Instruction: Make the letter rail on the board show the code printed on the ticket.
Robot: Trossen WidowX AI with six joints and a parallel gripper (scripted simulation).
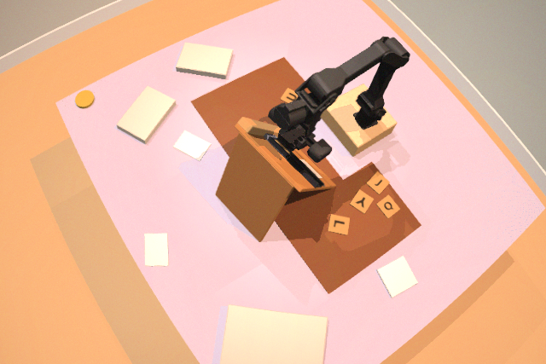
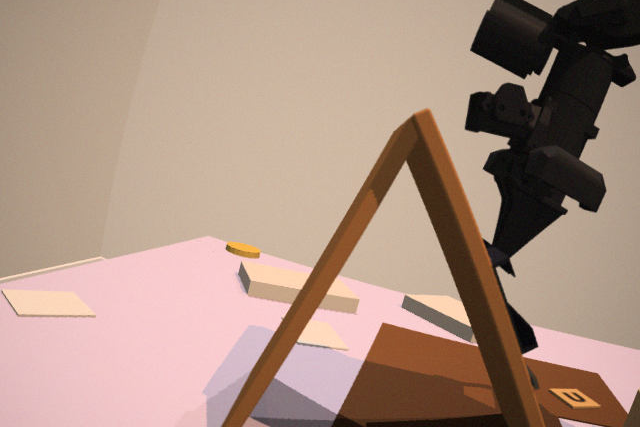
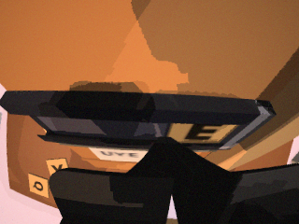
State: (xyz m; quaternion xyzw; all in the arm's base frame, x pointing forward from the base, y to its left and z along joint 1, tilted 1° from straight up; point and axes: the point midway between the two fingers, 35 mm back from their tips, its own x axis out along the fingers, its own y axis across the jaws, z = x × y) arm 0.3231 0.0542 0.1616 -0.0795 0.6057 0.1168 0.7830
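The dark rail (image 1: 304, 171) (image 3: 201, 106) runs across the leaning board (image 1: 253, 193) (image 2: 457, 226). An E tile (image 3: 198, 133) sits in it by the grey end at the right of the wrist view; the rest of the visible channel holds no tile. The ticket (image 3: 119, 154) below it reads UYE. My gripper (image 3: 163, 142) is shut and empty, its tips at the E tile's left edge. The U tile (image 1: 288, 95) (image 2: 574, 397) lies flat beyond the board. Y (image 1: 361, 201) (image 3: 57, 165), J (image 1: 378, 182), L (image 1: 339, 224) and an O or Q tile (image 1: 387, 206) (image 3: 38, 186) lie at the other side.
The tiles lie on a brown mat (image 1: 328, 269) (image 2: 408, 344). Cream blocks (image 1: 147, 114) (image 1: 205, 60), an orange disc (image 1: 84, 98) (image 2: 242, 249) and pale cards (image 1: 156, 249) (image 1: 397, 276) lie around it. A large cream block (image 1: 275, 338) stands near the lower edge of the top view.
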